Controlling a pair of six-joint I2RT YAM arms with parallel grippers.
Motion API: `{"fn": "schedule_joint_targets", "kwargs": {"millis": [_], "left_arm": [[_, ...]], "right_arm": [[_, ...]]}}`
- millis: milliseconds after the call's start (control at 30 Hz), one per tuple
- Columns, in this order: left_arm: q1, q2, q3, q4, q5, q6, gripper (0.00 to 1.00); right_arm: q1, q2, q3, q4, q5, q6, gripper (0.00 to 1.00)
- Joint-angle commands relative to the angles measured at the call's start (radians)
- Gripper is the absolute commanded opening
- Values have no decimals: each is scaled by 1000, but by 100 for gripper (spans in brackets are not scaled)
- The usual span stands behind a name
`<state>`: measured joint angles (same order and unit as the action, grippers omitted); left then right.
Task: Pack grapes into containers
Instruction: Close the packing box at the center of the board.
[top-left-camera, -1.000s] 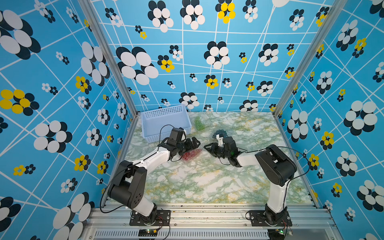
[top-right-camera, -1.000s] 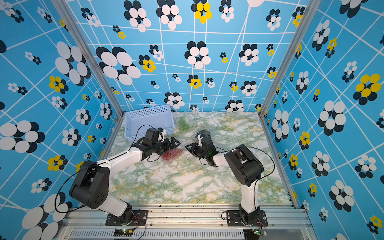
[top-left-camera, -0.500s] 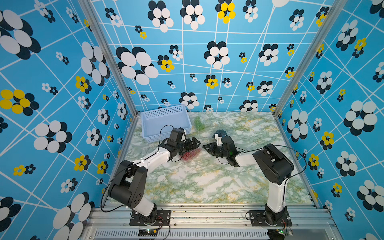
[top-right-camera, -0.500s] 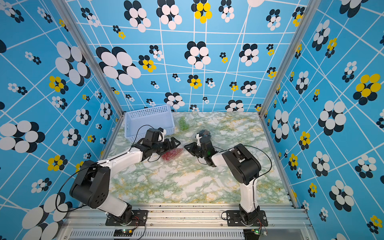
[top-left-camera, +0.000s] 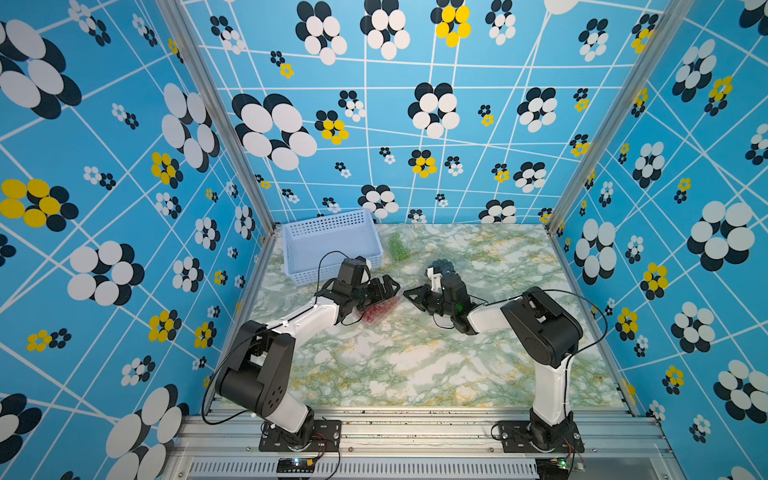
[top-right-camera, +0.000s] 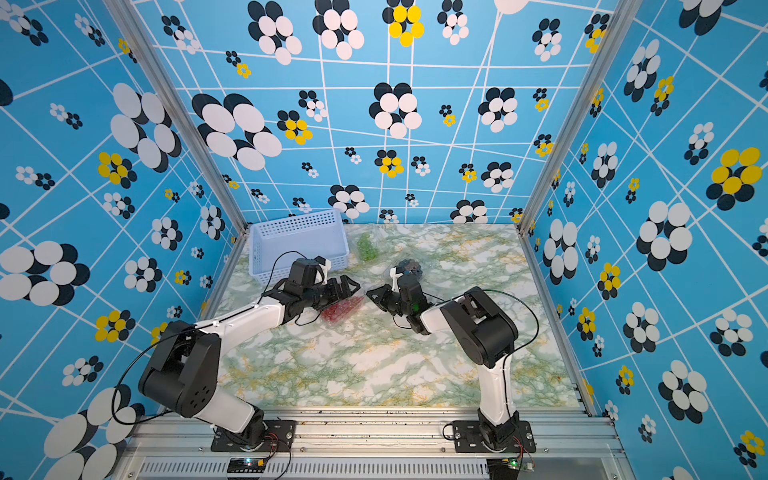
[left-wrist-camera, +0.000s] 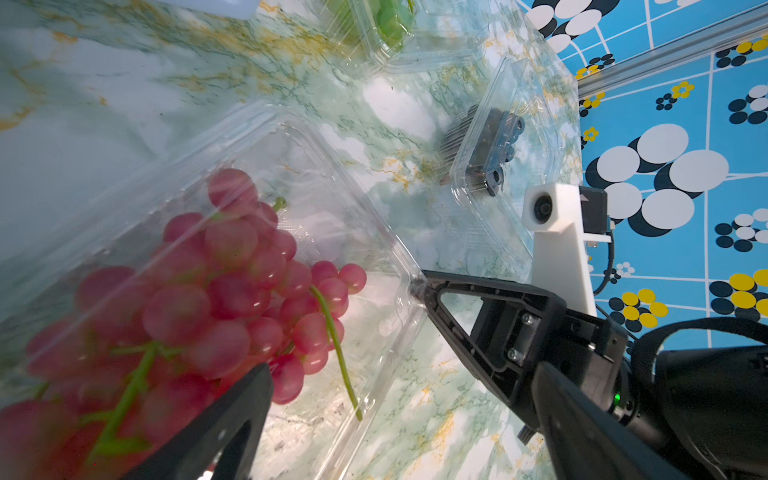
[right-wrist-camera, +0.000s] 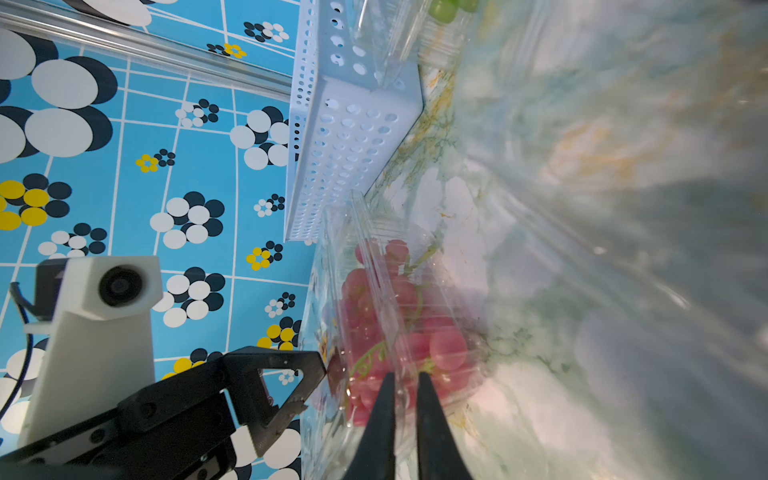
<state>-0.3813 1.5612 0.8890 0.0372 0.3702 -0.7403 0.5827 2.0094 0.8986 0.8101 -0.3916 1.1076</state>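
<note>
The left end effector (top-left-camera: 384, 293) gapes wide over the clear container (left-wrist-camera: 291, 137) of red grapes (left-wrist-camera: 232, 291), while the right end effector (right-wrist-camera: 406, 378) is pinched on its rim.

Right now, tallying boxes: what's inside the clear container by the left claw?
Pinkish-red grapes on green stems lie in the container; the left claw hides part of the bunch.

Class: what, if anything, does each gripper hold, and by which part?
Right gripper seems to pinch the red-grape container by its rim corner; left gripper is open, holding nothing.
</note>
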Motion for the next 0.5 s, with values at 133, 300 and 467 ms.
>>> {"fn": "schedule_joint_targets", "kwargs": {"millis": [133,300,467], "left_arm": [[19,-1,-39,-57,1,-2,99],[32,-11,-34,-63,6,5,99],[45,-63,-3,-100,8,65,100]], "right_arm": [[19,38,-7,-25,13,-3,10],[19,-3,2,-79,20,-40,12],[19,-111,26,-254,66,-136,18]]}}
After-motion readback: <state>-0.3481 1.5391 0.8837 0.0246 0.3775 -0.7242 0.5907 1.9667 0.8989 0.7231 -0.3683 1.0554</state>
